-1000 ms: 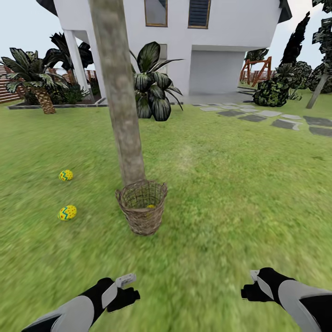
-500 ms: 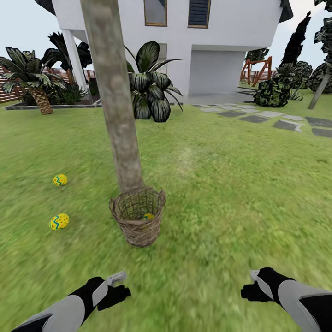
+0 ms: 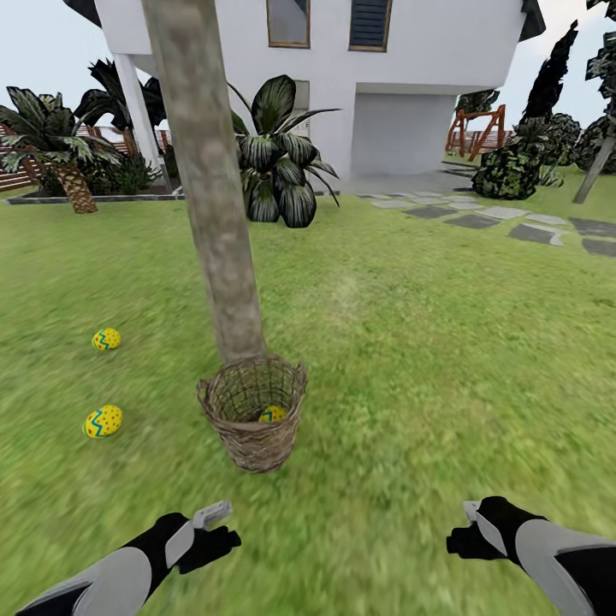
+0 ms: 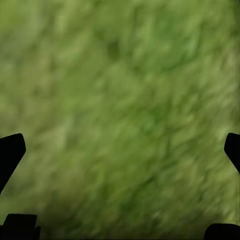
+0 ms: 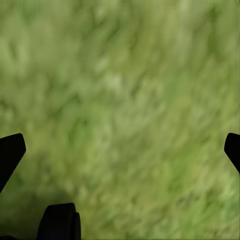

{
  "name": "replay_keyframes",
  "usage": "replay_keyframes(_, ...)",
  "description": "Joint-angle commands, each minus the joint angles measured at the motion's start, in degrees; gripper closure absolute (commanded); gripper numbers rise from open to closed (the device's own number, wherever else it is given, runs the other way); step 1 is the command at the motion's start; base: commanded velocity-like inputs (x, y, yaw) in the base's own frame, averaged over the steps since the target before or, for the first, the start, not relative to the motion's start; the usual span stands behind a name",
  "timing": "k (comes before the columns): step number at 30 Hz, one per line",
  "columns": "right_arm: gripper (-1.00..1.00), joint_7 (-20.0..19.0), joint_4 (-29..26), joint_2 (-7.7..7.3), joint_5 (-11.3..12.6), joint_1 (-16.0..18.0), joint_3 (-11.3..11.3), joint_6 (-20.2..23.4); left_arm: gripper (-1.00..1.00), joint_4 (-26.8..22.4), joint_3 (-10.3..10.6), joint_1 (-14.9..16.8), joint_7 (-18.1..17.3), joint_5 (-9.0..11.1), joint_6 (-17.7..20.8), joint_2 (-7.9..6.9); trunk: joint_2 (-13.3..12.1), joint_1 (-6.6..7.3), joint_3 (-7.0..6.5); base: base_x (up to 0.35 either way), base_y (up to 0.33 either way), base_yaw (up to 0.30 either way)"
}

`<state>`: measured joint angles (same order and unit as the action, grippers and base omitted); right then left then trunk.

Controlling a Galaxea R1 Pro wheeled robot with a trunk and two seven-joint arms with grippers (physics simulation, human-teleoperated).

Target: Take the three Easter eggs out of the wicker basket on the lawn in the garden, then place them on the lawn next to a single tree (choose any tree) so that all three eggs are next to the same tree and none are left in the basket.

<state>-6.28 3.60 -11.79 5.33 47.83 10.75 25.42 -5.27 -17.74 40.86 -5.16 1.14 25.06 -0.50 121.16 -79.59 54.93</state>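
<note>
One egg (image 3: 273, 414) in wicker basket (image 3: 252, 441) at tree (image 3: 214, 214); two eggs (image 3: 103, 421) on lawn (image 3: 428, 342). Both hands, left (image 3: 224, 532) and right (image 3: 462, 535), spread, empty.

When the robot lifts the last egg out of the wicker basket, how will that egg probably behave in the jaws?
The Easter egg looks smooth and rounded, so it may slip unless gripped across its middle. It lies low inside the wicker basket, so the jaws probably must reach in from above. Set on the lawn, it might roll slightly, though grass should slow it.
</note>
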Motion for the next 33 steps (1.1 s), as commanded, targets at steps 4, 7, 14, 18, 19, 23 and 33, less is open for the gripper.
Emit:
replay_keyframes(4, -1.00, -0.22, 0.09, 0.01, 0.55, 0.07, 0.50, 0.08, -1.00, -0.09, -0.02, 0.01, -0.11, 0.11, 0.34, 0.13, 0.02, 0.00, 0.05, 0.125, 0.000, 0.000)
replay_keyframes(7, -1.00, -0.22, 0.09, 0.01, 0.55, 0.07, 0.50, 0.07, -1.00, -0.06, -0.01, 0.01, -0.11, 0.10, 0.34, 0.28, 0.02, 0.00, 0.05, 0.116, 0.000, 0.000)
replay_keyframes(14, -1.00, 0.19, 0.09, 0.26, 0.47, 0.07, 0.50, -0.60, -1.00, 0.00, 0.08, 0.01, 0.21, 0.09, 0.34, 0.62, 0.02, 0.00, 0.14, 0.092, -0.108, 0.167)
replay_keyframes(18, -1.00, 0.53, 0.09, 0.34, 0.47, 0.07, 0.50, -0.71, -1.00, 0.08, 0.08, 0.01, 0.24, 0.09, 0.34, 0.72, 0.02, 0.00, 0.24, 0.101, -0.268, 0.278)
replay_keyframes(19, -1.00, 0.56, 0.09, 0.35, 0.47, 0.07, 0.50, -0.71, -1.00, 0.11, 0.08, 0.01, 0.24, 0.09, 0.34, 0.74, 0.02, 0.00, 0.26, 0.103, -0.284, 0.283)
replay_keyframes(23, -1.00, 0.61, 0.09, 0.43, 0.47, 0.07, 0.50, -0.72, -1.00, 0.16, 0.08, 0.02, 0.24, 0.09, 0.34, 0.76, 0.02, 0.00, 0.36, 0.104, -0.286, 0.283)
replay_keyframes(33, -1.00, 0.65, 0.09, 0.45, 0.41, 0.07, 0.50, -0.72, -1.00, 0.12, 0.08, 0.01, 0.24, 0.09, 0.34, 0.77, 0.02, 0.00, 0.60, 0.104, -0.286, 0.283)
